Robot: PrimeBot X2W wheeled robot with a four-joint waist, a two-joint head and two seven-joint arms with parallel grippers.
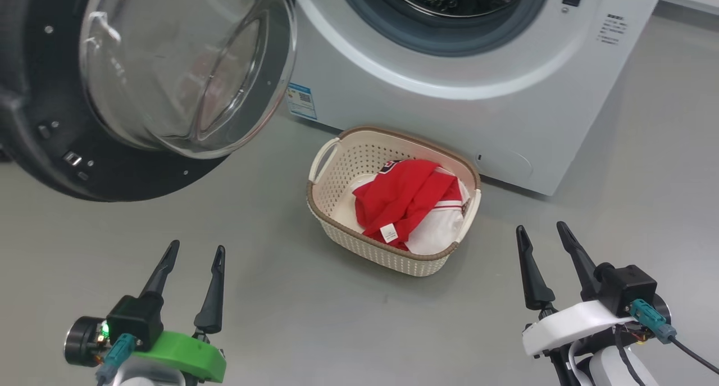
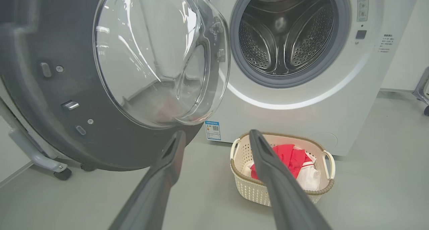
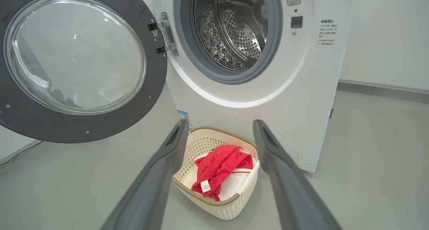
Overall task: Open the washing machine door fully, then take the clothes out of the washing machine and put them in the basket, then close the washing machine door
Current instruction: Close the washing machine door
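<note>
Clothes [image 1: 413, 203], red with white parts, lie crumpled in the basket [image 1: 387, 250], which stands on the floor [image 1: 281, 296] just in front of the machine [image 1: 449, 110]. The door [image 1: 33, 94] stands wide open at the left. The drum [image 2: 285, 32] looks empty as far as you can see into it, so I judge that only closing the door is left for you. The left gripper [image 1: 198, 245] and the right gripper [image 1: 540, 226] are both spread and hold nothing. The fabric is soft. The basket is cream perforated plastic with a brown woven-look rim. The door has a glossy black ring around a bulging glass bowl. The drum is perforated steel.
</note>
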